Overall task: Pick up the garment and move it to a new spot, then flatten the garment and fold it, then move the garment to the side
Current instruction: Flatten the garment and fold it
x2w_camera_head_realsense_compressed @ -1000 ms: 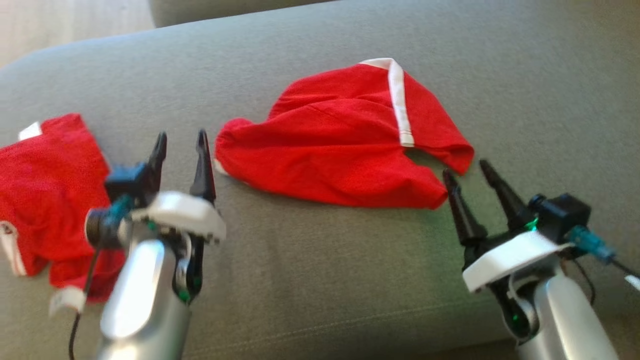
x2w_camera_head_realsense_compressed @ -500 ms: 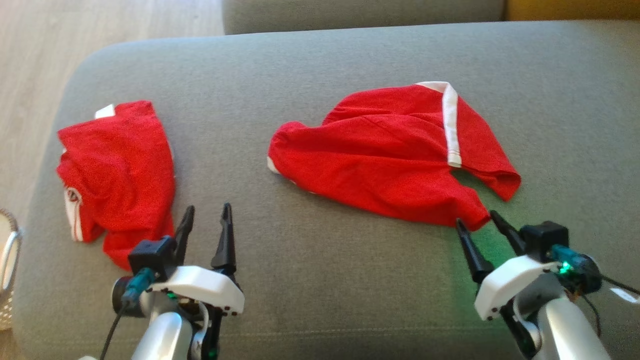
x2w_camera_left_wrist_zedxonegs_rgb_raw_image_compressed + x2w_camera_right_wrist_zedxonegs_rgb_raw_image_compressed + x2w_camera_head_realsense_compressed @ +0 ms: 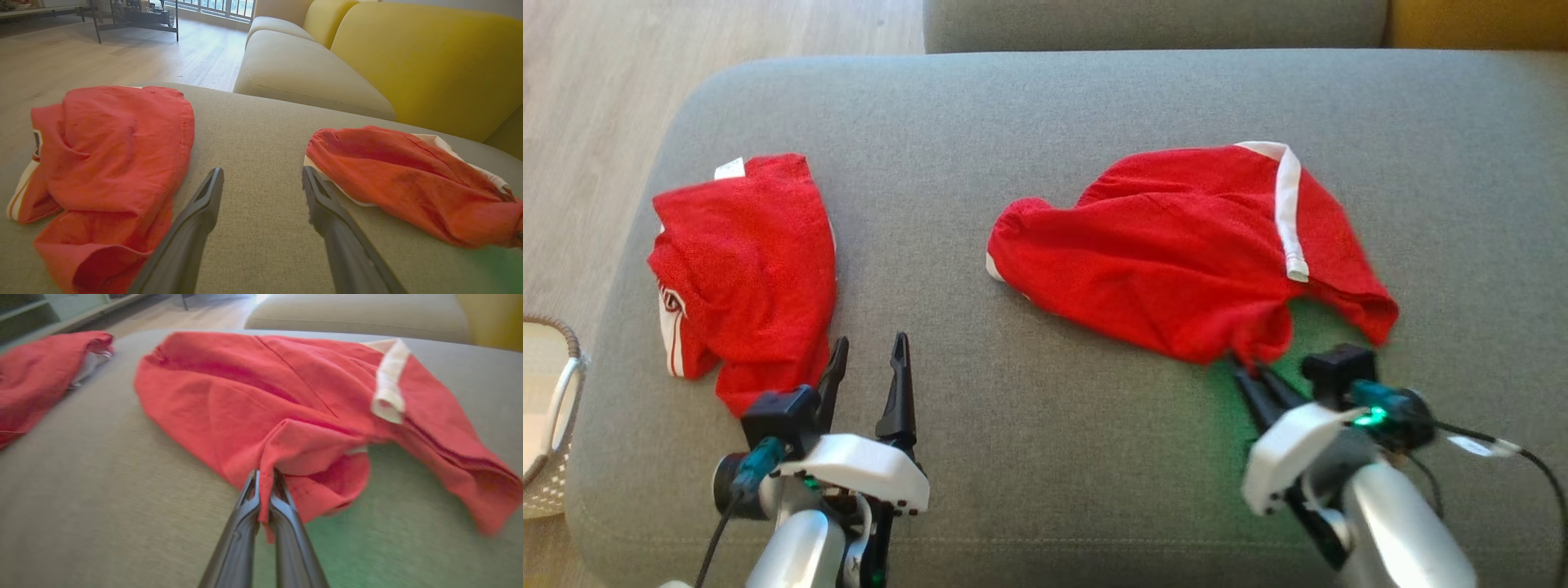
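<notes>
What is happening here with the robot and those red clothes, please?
The robot's right pincer is shut on the near edge of the white-striped red garment, which lies crumpled on the grey cushion. The left pincer is open and empty, beside a second red garment. Flattening and folding are not yet done.

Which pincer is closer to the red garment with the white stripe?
Right. The right pincer grips the striped garment's near hem; the left pincer stands open beside the other red garment.

basket [image 3: 565, 392] cut off, garment [image 3: 286, 396] edges blurred
</notes>
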{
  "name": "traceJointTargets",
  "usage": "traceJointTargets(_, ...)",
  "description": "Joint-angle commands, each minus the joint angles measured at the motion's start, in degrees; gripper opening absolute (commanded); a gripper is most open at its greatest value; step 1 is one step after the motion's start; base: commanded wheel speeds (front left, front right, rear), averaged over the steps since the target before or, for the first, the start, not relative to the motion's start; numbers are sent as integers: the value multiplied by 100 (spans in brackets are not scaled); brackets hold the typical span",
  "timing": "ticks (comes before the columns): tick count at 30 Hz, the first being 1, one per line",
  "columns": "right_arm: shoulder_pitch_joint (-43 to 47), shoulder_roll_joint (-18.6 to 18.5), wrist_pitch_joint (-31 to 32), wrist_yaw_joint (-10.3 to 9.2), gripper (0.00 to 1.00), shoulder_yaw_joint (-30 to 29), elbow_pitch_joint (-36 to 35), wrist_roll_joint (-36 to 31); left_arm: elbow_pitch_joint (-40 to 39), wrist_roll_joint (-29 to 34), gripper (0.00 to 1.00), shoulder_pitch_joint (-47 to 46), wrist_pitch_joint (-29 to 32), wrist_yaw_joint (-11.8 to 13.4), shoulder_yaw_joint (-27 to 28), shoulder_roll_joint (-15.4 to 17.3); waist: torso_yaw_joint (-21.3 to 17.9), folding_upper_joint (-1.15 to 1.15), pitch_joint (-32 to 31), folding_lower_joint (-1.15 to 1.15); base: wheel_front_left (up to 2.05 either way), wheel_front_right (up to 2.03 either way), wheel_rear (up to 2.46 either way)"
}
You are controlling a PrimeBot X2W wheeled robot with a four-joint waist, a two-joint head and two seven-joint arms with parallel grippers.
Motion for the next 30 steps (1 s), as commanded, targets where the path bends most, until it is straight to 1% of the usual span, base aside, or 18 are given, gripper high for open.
traceJointTargets(1, -266, 6, -88, -1, 0, 396, -310, 185, -135, -44, 100, -193, -70, 27, 168, 35, -18, 0, -33, 0, 0, 0, 0)
traceJointTargets(4, -341, -9, -88, -1, 0, 1045, -716, 693, -112, -61, 100, -161, -70, 34, 172, 35, -59, 0, -101, 0, 0, 0, 0)
traceJointTargets(7, -465, -90, -6, -1, 0, 1571, -1325, 1231, -82, -82, 100, -124, -70, 32, 161, 35, -101, 0, -173, 0, 0, 0, 0)
traceJointTargets(9, -538, -154, 51, -1, 0, 1675, -1735, 1495, -65, -94, 100, -100, -70, 33, 140, 35, -121, 0, -219, 0, 0, 0, 0)
traceJointTargets(11, -604, -245, 132, -1, 0, 1576, -2071, 1594, -55, -103, 100, -82, -70, 34, 117, 35, -128, 0, -251, 0, 0, 0, 0)
traceJointTargets(14, -642, -304, 297, -1, 0, 987, -2333, 1564, -49, -111, 100, -65, -70, 30, 76, 35, -112, 0, -273, 0, 0, 0, 0)
traceJointTargets(17, -686, -306, 512, -1, 0, 148, -2258, 1382, -49, -102, 100, -67, -70, 19, 27, 35, -73, 0, -238, 0, 0, 0, 0)
traceJointTargets(20, -734, -353, 864, -1, 0, -575, -1795, 1037, -42, -88, 100, -95, -70, 11, -16, 35, -6, 0, -179, 0, 0, 0, 0)
traceJointTargets(23, -816, -316, 1168, -1, 0, -1304, -1146, 788, -35, -72, 100, -142, -70, 7, -25, 35, 48, 0, -96, 0, 0, 0, 0)
traceJointTargets(26, -1007, -279, 1285, -1, 0, -2088, -500, 449, -32, -59, 100, -197, -70, 8, -39, 35, 84, 0, -1, 0, 0, 0, 0)
traceJointTargets(29, -1283, -255, 1266, -1, 0, -2600, 15, 14, -10, -49, 100, -239, -70, 2, -60, 35, 83, 0, 84, 0, 0, 0, 0)
traceJointTargets(30, -1283, -255, 1266, -1, 0, -2600, 15, 14, -10, -49, 100, -239, -70, 2, -60, 35, 83, 0, 84, 0, 0, 0, 0)
